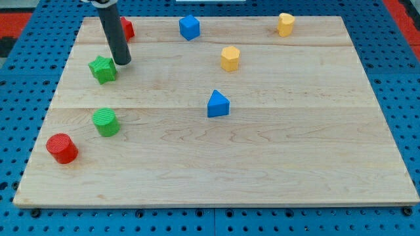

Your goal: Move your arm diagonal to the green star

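Note:
The green star (103, 69) lies at the upper left of the wooden board (275, 164). My tip (123, 62) rests on the board just to the right of and slightly above the star, very close to it; I cannot tell whether it touches. The dark rod rises from the tip toward the view's top left.
A red block (126, 28) sits partly hidden behind the rod. A blue cube (189, 27) and a yellow block (285, 24) lie near the top edge. A yellow hexagon (230, 58), a blue triangle (218, 104), a green cylinder (105, 122) and a red cylinder (62, 147) lie elsewhere.

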Motion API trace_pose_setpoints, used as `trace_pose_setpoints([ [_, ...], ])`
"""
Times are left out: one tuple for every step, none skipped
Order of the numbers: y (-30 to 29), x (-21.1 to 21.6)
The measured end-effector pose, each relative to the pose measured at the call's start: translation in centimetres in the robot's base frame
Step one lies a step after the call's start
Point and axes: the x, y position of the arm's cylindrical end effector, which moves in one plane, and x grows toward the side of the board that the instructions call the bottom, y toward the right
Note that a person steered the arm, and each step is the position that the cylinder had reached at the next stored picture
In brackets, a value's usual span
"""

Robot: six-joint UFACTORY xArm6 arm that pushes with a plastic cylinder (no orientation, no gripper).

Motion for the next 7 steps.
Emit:
trace_pose_setpoints([
  [-4.1,0.4],
  [-3.8,3.3],
  [-3.6,2.8],
  [3.5,1.9],
  [6.4,0.4],
  [7.9,-0.6],
  [8.0,-1.7],
])
